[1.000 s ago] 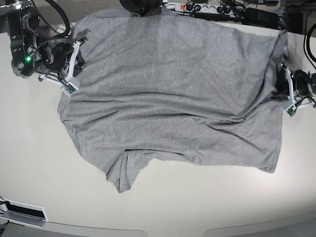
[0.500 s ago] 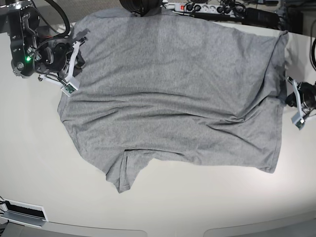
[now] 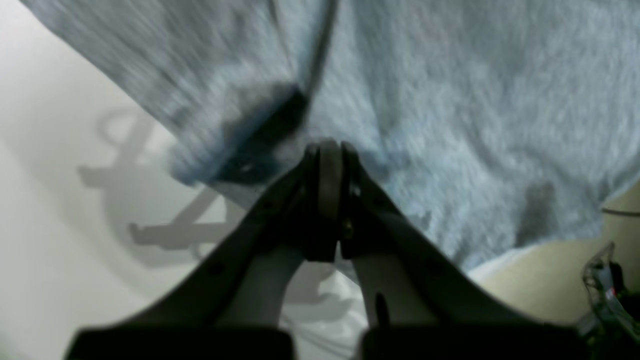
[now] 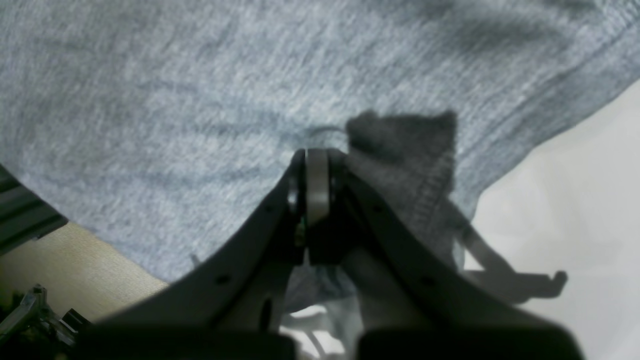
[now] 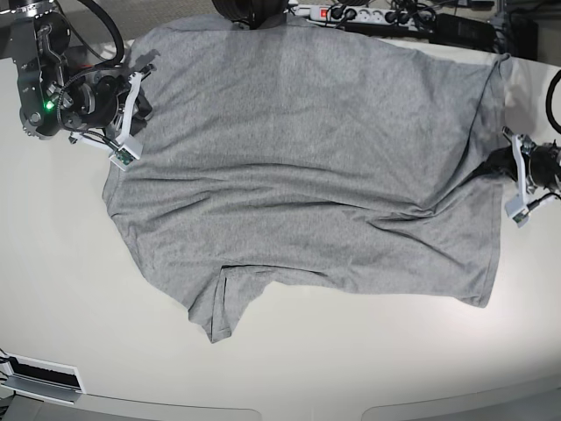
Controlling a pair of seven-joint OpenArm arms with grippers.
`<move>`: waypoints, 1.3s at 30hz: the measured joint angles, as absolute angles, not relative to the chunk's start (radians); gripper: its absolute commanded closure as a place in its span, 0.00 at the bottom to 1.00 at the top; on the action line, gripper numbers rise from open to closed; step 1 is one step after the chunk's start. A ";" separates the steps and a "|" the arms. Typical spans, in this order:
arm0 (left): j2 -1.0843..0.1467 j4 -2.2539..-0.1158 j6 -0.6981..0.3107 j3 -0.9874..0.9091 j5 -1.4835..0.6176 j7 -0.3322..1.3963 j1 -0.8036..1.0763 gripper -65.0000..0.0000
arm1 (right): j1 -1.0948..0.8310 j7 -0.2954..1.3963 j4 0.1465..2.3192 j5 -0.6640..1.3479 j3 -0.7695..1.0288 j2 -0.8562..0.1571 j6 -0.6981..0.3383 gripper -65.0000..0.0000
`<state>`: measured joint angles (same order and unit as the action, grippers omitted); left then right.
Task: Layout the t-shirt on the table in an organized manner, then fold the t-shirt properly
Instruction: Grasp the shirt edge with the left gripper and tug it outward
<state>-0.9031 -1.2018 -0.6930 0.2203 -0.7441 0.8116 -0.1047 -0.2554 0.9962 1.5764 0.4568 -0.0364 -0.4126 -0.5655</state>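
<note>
Shirt spread flat, both grippers closed above its edges

Your right fingers (image 4: 316, 165) are hovering closed and empty above the t-shirt (image 5: 307, 167) near its edge; your left fingers (image 3: 327, 155) are moving closed and empty above fabric over the worktop (image 5: 351, 368).

Both arms were mostly black with chunky round joints, and the right arm (image 5: 48, 83) had a small green light glowing on it plus thick black cables looping off the top. White plastic brackets sat at each wrist, with a little green circuit board (image 5: 123, 158) showing. Up close the fingers (image 4: 250, 250) were dark, curved and tapered, with small holes along them.
</note>
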 measured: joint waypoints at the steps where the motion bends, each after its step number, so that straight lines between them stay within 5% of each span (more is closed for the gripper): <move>1: -0.903 -1.202 -0.693 0.220 -0.743 0.812 -0.086 1.00 | -0.255 0.997 1.576 0.457 -0.036 -0.413 -0.566 1.00; 21: -0.894 -1.111 -0.693 0.220 -0.310 0.360 0.019 1.00 | -0.255 0.999 1.576 0.464 -0.036 -0.413 -0.565 1.00; 33: -0.855 -1.016 -0.689 0.207 -0.217 0.260 -0.009 1.00 | -0.255 0.999 1.576 0.465 -0.036 -0.413 -0.566 1.00; 39: -0.860 -1.009 -0.498 0.215 -0.144 0.272 -0.039 1.00 | -0.255 1.007 1.576 0.468 -0.036 -0.413 -0.566 1.00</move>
